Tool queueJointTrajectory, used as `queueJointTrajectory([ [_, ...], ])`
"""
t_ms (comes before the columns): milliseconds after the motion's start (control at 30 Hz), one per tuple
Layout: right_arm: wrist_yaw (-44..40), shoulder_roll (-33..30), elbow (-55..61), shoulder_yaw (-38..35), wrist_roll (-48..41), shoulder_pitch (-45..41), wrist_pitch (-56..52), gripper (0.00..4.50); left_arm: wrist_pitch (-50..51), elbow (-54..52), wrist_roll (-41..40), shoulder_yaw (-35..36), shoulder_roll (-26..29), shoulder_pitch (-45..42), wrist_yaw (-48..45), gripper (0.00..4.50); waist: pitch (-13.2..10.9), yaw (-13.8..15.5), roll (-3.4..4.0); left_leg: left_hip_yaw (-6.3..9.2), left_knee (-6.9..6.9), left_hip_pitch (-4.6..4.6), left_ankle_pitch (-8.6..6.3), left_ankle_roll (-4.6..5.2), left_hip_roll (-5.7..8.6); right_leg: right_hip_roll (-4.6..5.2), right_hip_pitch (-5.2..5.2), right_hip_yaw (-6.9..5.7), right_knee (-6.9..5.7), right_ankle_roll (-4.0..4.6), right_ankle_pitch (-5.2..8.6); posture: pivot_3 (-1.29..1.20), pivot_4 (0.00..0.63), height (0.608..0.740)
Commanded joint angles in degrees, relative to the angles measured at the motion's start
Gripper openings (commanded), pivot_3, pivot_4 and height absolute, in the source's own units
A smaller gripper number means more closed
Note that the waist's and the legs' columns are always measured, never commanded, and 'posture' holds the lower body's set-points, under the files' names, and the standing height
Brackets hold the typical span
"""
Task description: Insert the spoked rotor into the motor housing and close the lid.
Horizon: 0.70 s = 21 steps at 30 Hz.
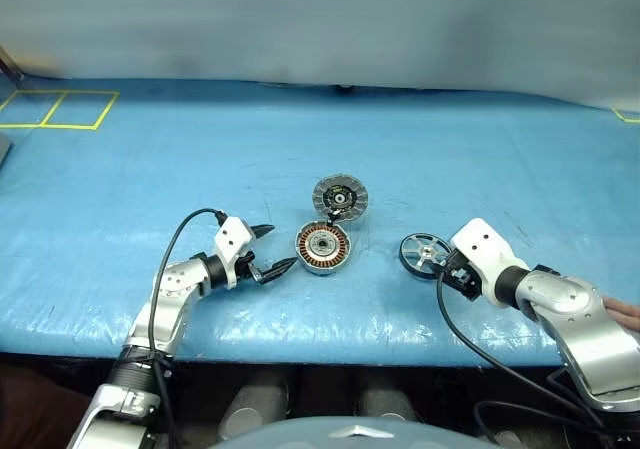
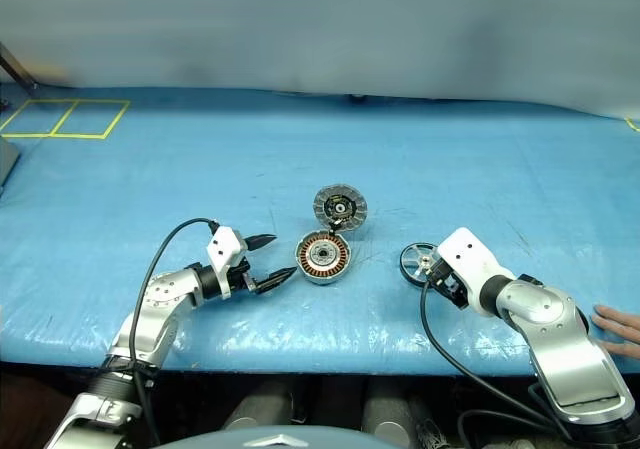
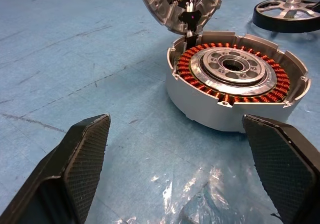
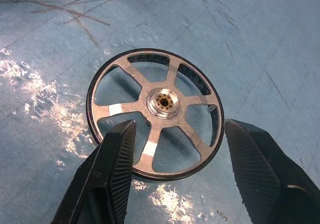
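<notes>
On the blue table cover, right of centre, the spoked rotor is seen lying flat, hub up. The right gripper is poised just above its near rim, fingers apart and empty. To the rotor's left the motor housing is seen open, copper windings exposed. The lid is propped up at the housing's far edge, inner face towards the robot. The left gripper is held beside the housing, jaws wide apart. A person's hand is noted at the right edge.
</notes>
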<state>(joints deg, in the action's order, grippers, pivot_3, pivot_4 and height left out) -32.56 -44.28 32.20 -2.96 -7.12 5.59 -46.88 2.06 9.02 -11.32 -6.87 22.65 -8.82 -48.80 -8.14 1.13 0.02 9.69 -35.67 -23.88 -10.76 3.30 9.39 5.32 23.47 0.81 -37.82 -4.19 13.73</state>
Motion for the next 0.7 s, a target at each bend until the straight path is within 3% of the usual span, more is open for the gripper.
queueJointTrajectory([
  [33,0.1,-0.7,0.2,0.9,0.9,-0.7,0.1,2.92,-0.7,-0.8,0.1,0.1,-0.1,0.0,0.1,4.5,0.0,0.0,0.0,0.0,0.0,0.0,0.0,0.0,0.0,0.0,0.0,0.0,0.0,0.0,0.0,0.0,0.15,0.74],
  [667,-2.3,-2.0,-5.8,6.4,2.5,-3.1,0.6,2.92,-1.2,-0.7,0.1,0.2,-0.2,0.9,1.1,4.5,0.0,0.0,-0.03,0.0,-0.02,0.01,0.0,0.0,0.0,0.0,-0.04,-0.02,0.0,-0.01,0.0,0.0,0.15,0.74],
  [700,-2.3,-1.8,-5.9,6.4,2.3,-3.2,0.7,2.75,-1.2,-0.6,0.2,0.2,-0.2,0.9,1.1,4.5,0.0,0.0,-0.04,0.0,-0.03,0.02,0.0,0.0,0.0,0.0,-0.05,-0.02,0.0,-0.01,0.0,0.0,0.15,0.74],
])
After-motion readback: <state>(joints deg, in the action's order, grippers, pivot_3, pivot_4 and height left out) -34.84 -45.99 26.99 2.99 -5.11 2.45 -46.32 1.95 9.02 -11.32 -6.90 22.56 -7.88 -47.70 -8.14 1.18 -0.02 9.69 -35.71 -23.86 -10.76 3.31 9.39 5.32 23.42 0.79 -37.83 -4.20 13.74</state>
